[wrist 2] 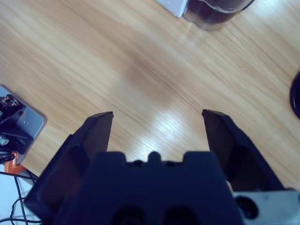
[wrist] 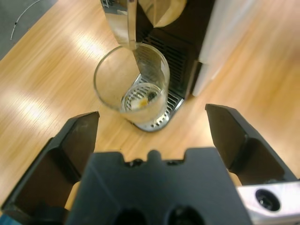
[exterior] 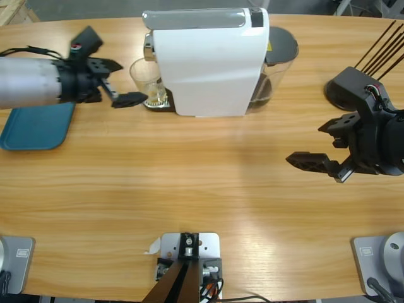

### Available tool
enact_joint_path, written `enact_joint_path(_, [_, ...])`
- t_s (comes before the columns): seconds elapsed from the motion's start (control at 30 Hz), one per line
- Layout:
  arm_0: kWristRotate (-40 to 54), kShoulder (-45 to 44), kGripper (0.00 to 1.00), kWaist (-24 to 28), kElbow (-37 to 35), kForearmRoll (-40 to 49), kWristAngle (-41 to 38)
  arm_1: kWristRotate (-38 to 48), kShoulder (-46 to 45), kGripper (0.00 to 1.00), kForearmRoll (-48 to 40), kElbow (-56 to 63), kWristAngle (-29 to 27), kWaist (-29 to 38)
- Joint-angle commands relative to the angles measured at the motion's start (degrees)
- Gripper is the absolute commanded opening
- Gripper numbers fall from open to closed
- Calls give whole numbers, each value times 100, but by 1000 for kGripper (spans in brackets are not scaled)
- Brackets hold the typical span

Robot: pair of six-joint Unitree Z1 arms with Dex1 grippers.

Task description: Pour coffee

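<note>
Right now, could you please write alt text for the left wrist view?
The open left gripper faces a clear glass standing on the drip tray of a coffee machine, under its spout. No coffee lies in the glass; the wooden table surrounds them.

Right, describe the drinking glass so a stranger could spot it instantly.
Find the big white coffee machine at the table's far edge. On the metal drip tray at its front stands the clear round glass, open-topped, the only see-through cup, no coffee at its bottom.
</note>
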Motion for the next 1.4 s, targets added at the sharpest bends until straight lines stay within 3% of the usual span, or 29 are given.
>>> enact_joint_path(0.03, [-684,-1996,996,-80,-359,2781,68,-53,-124,853,158,-356,53,-72])
enact_joint_path(0.13, [-967,-2813,992,-178,-854,4348,86,-245,-161,849,423,-865,-5,-121])
enact_joint_path(0.2, [-1016,-2898,977,-185,-1348,5288,123,-517,27,842,631,-1242,120,-510])
enact_joint_path(0.23, [-1021,-2933,977,-185,-1413,5557,170,-686,192,773,742,-1463,222,-789])
enact_joint_path(0.3, [-1141,-3024,931,-203,-1229,5541,263,-949,443,730,771,-1709,563,-1269])
enact_joint_path(0.33, [-1218,-2979,898,-203,-1141,5488,263,-1041,593,640,771,-1792,775,-1547])
enact_joint_path(0.37, [-1304,-2877,890,-203,-995,5385,270,-1120,739,619,770,-1832,905,-1786])
enact_joint_path(0.67, [-1371,-2759,894,-212,-520,4815,376,-1881,1721,651,1065,-2947,944,-2457])
enact_joint_path(0.8, [-1364,-2792,895,-212,-436,4671,376,-1876,1902,632,1627,-4165,826,-2471])
enact_joint_path(0.83, [-1364,-2792,895,-212,-429,4661,376,-1867,2004,599,1763,-4464,821,-2471])
enact_joint_path(0.9, [-1364,-2792,894,-212,-418,4643,376,-1888,2226,341,1935,-4938,721,-2471])
enact_joint_path(0.97, [-1364,-2783,895,-212,-406,4620,381,-2006,2483,193,2141,-5297,721,-2471])
enact_joint_path(1.0, [-1364,-2789,894,-212,-403,4615,378,-2053,2653,37,2304,-5520,731,-2471])
enact_joint_path(1.03, [-1364,-2792,894,-212,-399,4610,378,-2067,2818,0,2469,-5749,779,-2471])
enact_joint_path(1.4, [-1364,-2831,893,-212,-376,4585,385,-2013,3150,0,2775,-6376,839,-2445])
